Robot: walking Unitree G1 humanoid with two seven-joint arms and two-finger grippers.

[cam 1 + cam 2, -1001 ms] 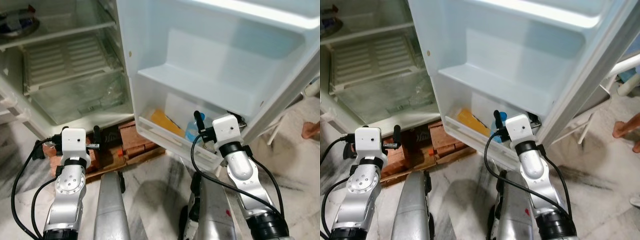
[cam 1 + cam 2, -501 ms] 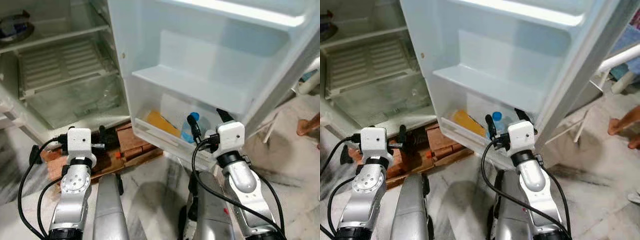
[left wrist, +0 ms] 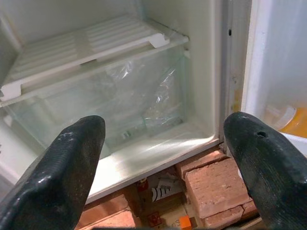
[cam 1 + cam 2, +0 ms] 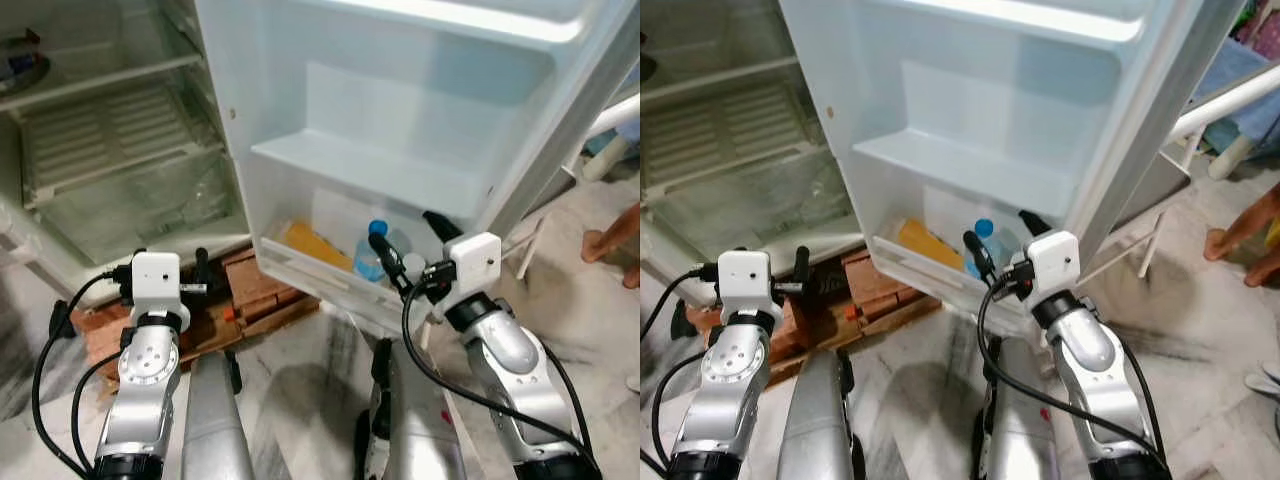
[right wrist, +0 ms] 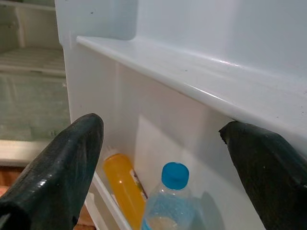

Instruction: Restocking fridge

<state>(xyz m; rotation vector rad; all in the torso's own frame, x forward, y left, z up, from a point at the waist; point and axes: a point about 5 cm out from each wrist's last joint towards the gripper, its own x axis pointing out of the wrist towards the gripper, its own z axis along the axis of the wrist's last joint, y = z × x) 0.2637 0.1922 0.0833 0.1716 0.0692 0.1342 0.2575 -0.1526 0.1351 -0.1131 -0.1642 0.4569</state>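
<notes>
The right gripper (image 4: pixel 1002 238) is held wide open and empty before the blue-capped bottle (image 5: pixel 169 201) in the fridge door's bottom shelf (image 4: pixel 300 268); the left gripper (image 3: pixel 163 158) is likewise spread empty.

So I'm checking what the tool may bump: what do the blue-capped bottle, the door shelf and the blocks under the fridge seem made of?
Blue-capped bottle: apparently thin clear plastic, see-through below a matte cap. Door shelf: glossy white moulded plastic, with soft highlights along its edge. Blocks: probably brick, rough reddish faces with chipped edges.
</notes>
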